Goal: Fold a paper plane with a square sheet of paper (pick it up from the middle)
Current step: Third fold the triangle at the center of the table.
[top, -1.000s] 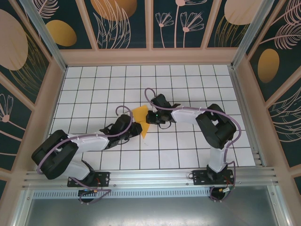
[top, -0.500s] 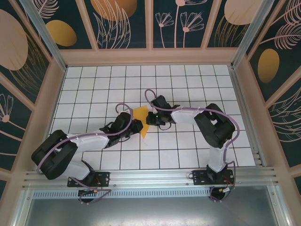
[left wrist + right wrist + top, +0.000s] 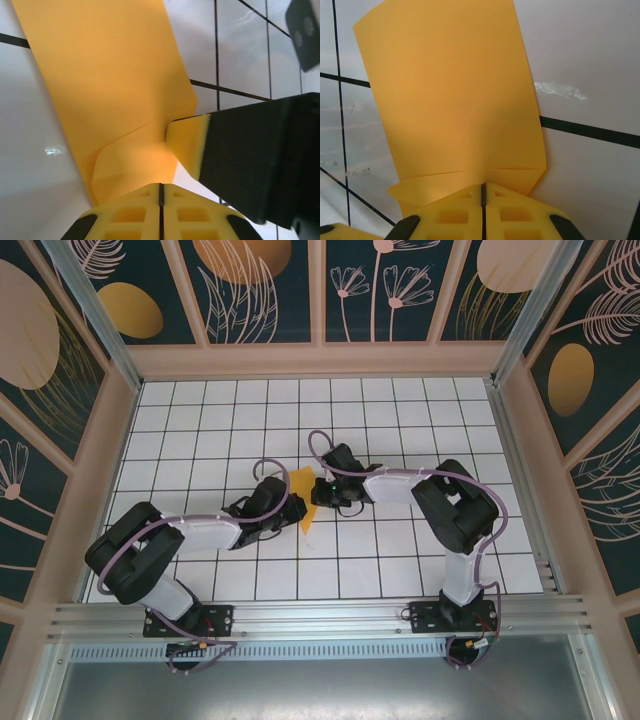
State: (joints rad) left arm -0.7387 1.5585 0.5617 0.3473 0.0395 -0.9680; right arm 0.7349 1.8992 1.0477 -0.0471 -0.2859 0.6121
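**Reporter:** Mid-table, both sets of jaws are together. The left gripper (image 3: pixel 161 192) is closed just above the left side of the folded orange paper (image 3: pixel 110 85). The right gripper (image 3: pixel 483 187) is clamped on its right side, just beside the other gripper.

**Editor:** And the paper itself?

**Reporter:** It is creased and sits between the two arms, near the middle of the white tiled table (image 3: pixel 400 420).

**Editor:** How should this fold go?

**Reporter:** Slowly, I'd judge. Make both pinches firm, move the grippers together so the edges line up, then press the crease flat without tearing the paper.
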